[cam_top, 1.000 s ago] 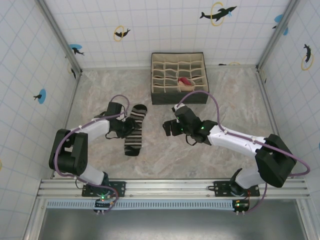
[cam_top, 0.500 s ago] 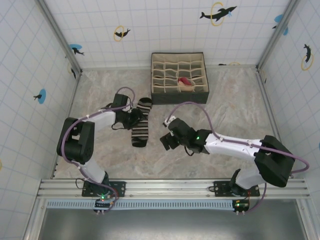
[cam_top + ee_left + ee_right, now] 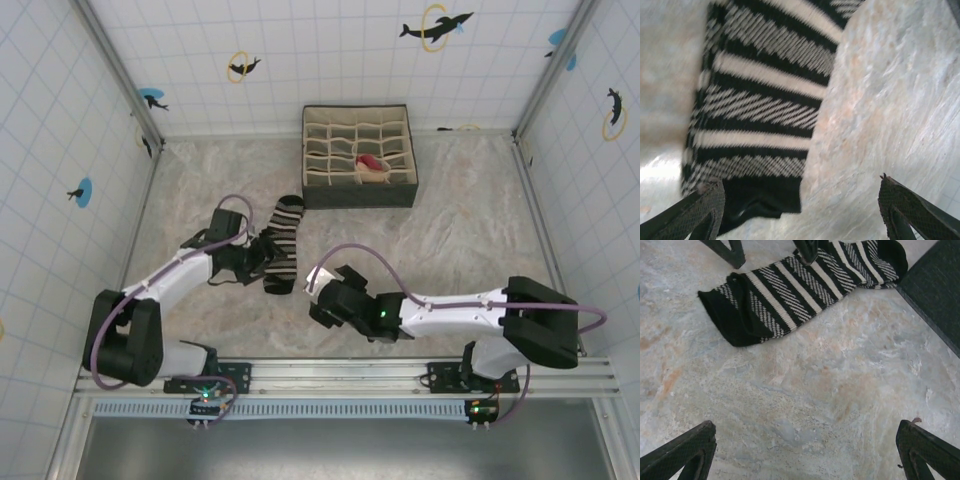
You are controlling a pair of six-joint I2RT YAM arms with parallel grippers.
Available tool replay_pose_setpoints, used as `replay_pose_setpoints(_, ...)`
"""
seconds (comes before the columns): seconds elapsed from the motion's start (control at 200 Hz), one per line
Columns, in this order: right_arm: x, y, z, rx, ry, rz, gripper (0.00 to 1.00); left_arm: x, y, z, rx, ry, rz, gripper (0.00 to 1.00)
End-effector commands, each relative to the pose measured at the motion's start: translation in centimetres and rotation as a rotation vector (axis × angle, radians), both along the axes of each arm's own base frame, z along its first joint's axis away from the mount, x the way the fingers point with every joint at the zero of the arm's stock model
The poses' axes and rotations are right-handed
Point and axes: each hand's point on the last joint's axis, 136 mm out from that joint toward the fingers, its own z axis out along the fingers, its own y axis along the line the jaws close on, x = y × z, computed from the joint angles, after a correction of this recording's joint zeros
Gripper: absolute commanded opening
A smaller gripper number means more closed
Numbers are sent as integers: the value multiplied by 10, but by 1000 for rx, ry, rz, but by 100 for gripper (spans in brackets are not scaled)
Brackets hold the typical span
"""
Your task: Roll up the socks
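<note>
A black sock with grey-white stripes (image 3: pixel 284 243) lies flat on the marble table, in front of the organizer box. My left gripper (image 3: pixel 265 262) hovers low at its left side, open. In the left wrist view the sock's (image 3: pixel 760 100) black end lies between the spread fingers of that gripper (image 3: pixel 800 205), close to the left fingertip (image 3: pixel 707 202). My right gripper (image 3: pixel 318 298) is open over bare table, just near-right of the sock. The right wrist view has the sock (image 3: pixel 800 285) ahead of the open right gripper (image 3: pixel 805 450). A peach and red sock (image 3: pixel 371 163) sits in a box compartment.
The dark fabric organizer box (image 3: pixel 358 195) with several cream compartments stands at the back centre; its dark wall (image 3: pixel 935 290) is at the top right of the right wrist view. Tiled walls close the table on three sides. Bare marble lies to the right (image 3: pixel 470 230).
The left gripper has opened wider and the striped sock now lies a little farther back and right. The right arm has swung toward the near edge and left.
</note>
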Motion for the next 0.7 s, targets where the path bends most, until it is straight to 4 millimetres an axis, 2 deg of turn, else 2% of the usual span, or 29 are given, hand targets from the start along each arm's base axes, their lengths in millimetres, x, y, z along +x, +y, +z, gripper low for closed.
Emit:
replay_pose_setpoints(0.0,-2,1,-4,-25,-127,33,96,-20,3,-7,-60,94,98,81)
replay_pose_setpoints(0.145,-5,9,-16,-54,-154,82,96,-42,3,-25,-105,175,139,80)
replay_pose_setpoints(0.255,-7,19,-23,-48,-158,132,95,-49,7,-32,-106,192,171,80)
replay_pose_setpoints(0.48,-4,46,-37,-63,-161,210,94,-51,12,-39,-131,198,225,80)
replay_pose_setpoints(0.696,-1,61,-47,-63,-149,270,94,-36,13,-33,-180,161,271,78)
